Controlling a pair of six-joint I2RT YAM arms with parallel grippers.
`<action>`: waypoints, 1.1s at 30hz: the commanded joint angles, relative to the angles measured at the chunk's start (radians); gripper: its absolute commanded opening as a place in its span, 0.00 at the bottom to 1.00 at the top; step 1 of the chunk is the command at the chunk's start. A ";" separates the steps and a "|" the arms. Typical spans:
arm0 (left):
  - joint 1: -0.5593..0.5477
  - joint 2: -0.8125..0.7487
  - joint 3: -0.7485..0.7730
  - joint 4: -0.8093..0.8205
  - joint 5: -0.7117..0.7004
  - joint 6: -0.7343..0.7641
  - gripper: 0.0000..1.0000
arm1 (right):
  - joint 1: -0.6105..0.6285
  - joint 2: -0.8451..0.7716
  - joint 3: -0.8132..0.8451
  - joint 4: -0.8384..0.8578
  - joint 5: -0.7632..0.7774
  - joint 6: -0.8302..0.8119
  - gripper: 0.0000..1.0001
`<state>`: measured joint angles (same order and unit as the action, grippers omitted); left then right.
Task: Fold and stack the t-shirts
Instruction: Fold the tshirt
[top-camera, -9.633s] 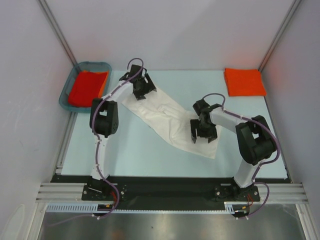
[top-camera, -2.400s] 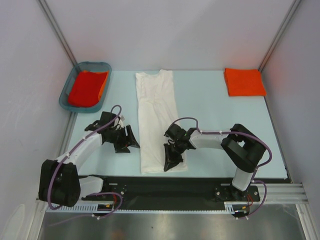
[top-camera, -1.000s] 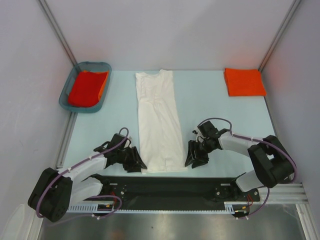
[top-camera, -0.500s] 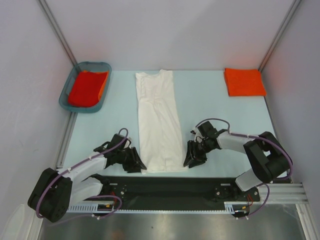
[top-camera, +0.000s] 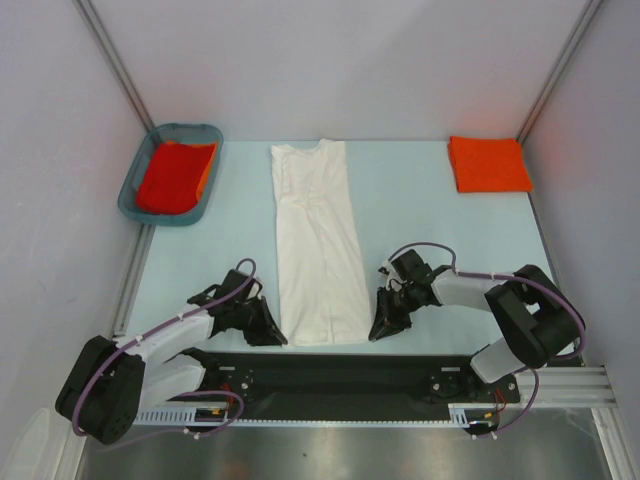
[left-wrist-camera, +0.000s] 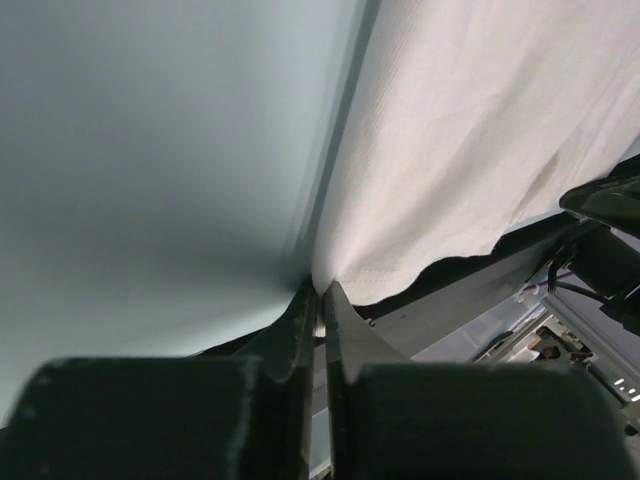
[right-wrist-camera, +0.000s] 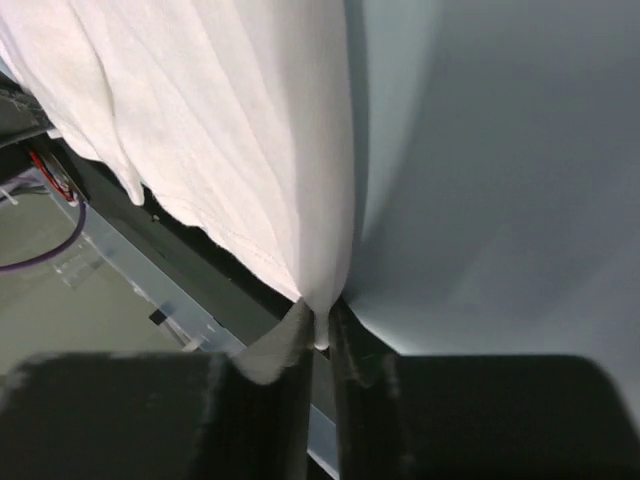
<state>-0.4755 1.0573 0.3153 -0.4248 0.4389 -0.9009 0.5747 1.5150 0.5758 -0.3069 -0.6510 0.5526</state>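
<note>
A white t-shirt (top-camera: 319, 245) lies folded into a long narrow strip down the middle of the table, collar at the far end. My left gripper (top-camera: 275, 332) is shut on its near left hem corner (left-wrist-camera: 322, 285). My right gripper (top-camera: 376, 330) is shut on the near right hem corner (right-wrist-camera: 322, 300). Both wrist views show white cloth (left-wrist-camera: 450, 150) pinched between the fingertips at the table's near edge. An orange-red t-shirt (top-camera: 488, 163) lies folded at the far right. Another orange-red t-shirt (top-camera: 173, 174) sits in the basket.
A teal plastic basket (top-camera: 132, 196) stands at the far left corner. The black base rail (top-camera: 330, 365) runs just below the shirt's hem. Grey walls close in the table on three sides.
Both grippers have closed on the hem corners of the white t-shirt over the last second. The right gripper slid left to reach the hem; the left one barely moved.
</note>
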 joint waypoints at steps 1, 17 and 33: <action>-0.008 -0.005 -0.024 -0.019 -0.031 -0.006 0.02 | 0.008 0.010 -0.027 0.012 0.094 0.012 0.07; -0.020 -0.163 0.068 -0.097 -0.046 -0.072 0.00 | 0.042 -0.230 0.033 -0.126 0.139 0.136 0.00; 0.270 0.555 0.858 -0.094 -0.054 0.146 0.00 | -0.220 0.598 1.212 -0.556 0.056 -0.181 0.00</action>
<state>-0.2382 1.5013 1.0760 -0.5133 0.3698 -0.8333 0.3733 1.9884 1.6302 -0.7212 -0.5636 0.4324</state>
